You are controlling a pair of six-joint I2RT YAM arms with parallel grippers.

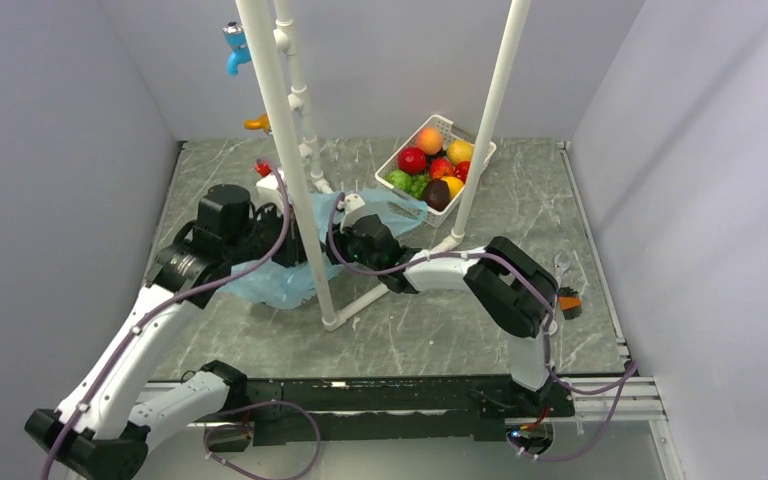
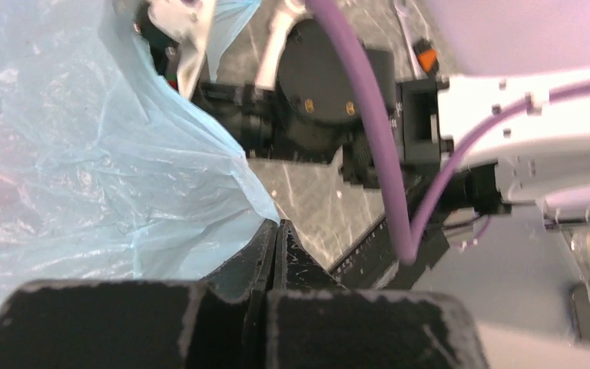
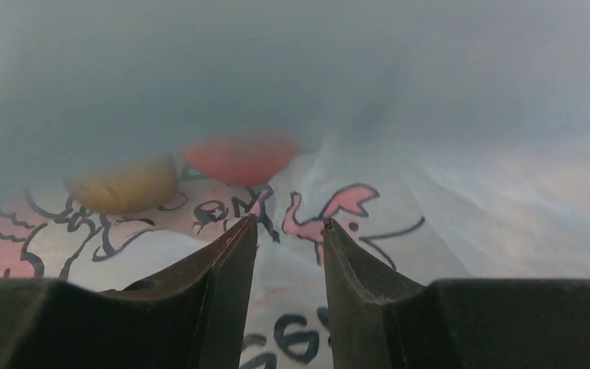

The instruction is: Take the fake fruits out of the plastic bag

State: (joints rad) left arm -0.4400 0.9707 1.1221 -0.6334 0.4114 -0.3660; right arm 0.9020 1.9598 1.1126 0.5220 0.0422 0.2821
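Note:
The light-blue plastic bag (image 1: 265,282) lies crumpled on the table between the two arms. In the left wrist view the bag (image 2: 84,169) fills the left side. Its edge runs into the tips of my left gripper (image 2: 278,224), whose jaws are pressed together on it. My right gripper (image 3: 288,223) is inside the bag (image 3: 430,231), open, with nothing between its fingers. Just beyond its tips lie a red fake fruit (image 3: 240,157) and, to the left, an orange one (image 3: 123,186), both on the printed pink-and-black panel.
A white PVC pipe frame (image 1: 290,160) stands upright between the arms, its base bar (image 1: 360,300) on the table. A white slotted basket (image 1: 482,152) with red, orange, green and dark fruits sits at the back right. A small orange-tipped tool (image 1: 567,300) lies at the right.

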